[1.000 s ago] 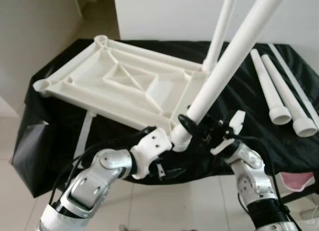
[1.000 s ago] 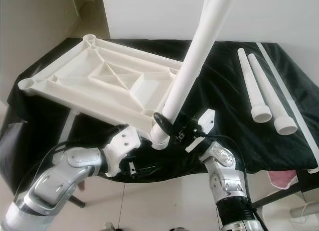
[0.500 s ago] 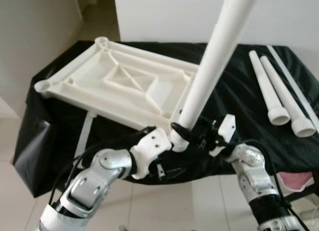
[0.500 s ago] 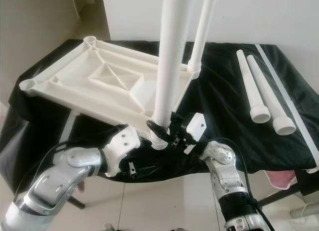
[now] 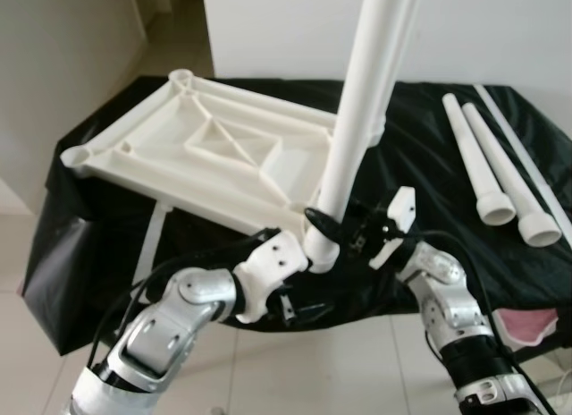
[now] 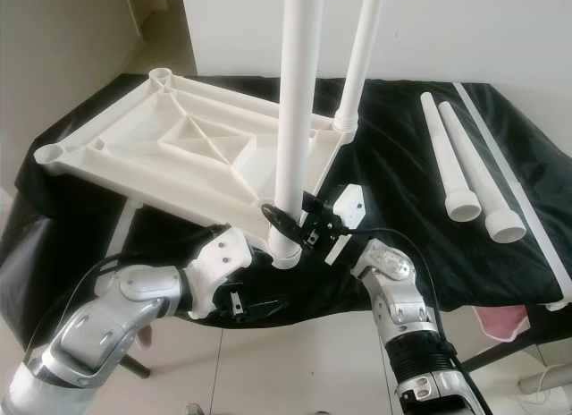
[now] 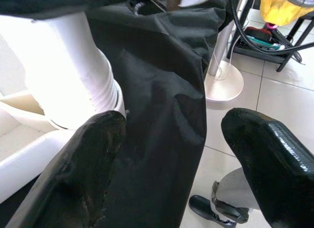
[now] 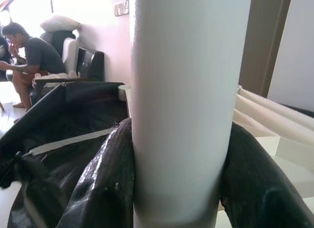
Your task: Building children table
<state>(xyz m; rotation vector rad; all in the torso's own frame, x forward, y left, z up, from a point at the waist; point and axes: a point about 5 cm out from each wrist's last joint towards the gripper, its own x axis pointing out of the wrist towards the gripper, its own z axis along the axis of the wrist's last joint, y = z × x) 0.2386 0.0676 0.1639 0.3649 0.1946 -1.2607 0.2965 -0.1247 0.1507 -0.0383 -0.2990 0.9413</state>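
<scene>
The white table top (image 5: 214,151) lies upside down on the black-covered table (image 5: 420,178). One white leg (image 6: 360,57) stands upright in its far right corner socket. A second leg (image 5: 353,138) stands almost upright with its ribbed foot in the near right corner socket (image 7: 73,90). My right gripper (image 5: 335,232) is shut on this leg just above the socket, one finger on each side (image 8: 179,179). My left gripper (image 7: 169,149) is open below that corner, one finger (image 7: 86,159) next to the leg's foot, nothing between the fingers.
Two loose white legs (image 5: 478,160) (image 5: 509,178) and a thin white strip (image 5: 527,156) lie on the table's right side. A person (image 8: 29,56) sits in an armchair across the room. A white stand base (image 7: 223,83) rests on the tiled floor under the table.
The held leg has swung from leaning far right to nearly upright. My right gripper moved left with it, still shut on it. The left arm stayed put.
</scene>
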